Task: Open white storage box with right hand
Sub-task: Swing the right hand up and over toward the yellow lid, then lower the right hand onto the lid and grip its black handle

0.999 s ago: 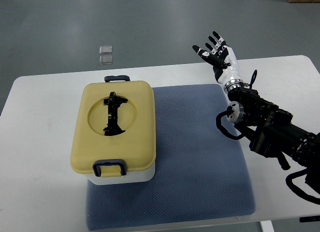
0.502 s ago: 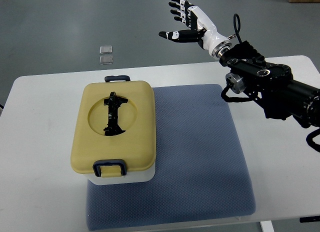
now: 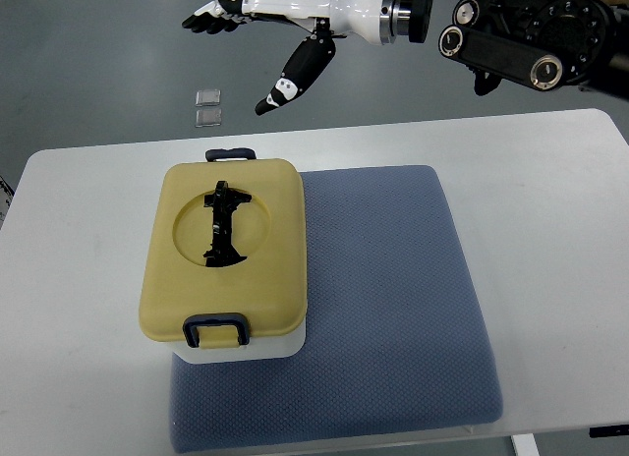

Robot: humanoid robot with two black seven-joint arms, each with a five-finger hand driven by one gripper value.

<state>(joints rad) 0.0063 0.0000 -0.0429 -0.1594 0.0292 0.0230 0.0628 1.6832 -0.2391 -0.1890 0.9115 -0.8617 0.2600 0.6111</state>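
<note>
Fingers spread wide and empty, thumb hanging down, on the right hand, which reaches level from the top right, high beyond the table's far edge. Open air lies beneath it. The box, rounded yellow lid shut, black handle folded flat, sits on the mat's textured blue left side.
</note>
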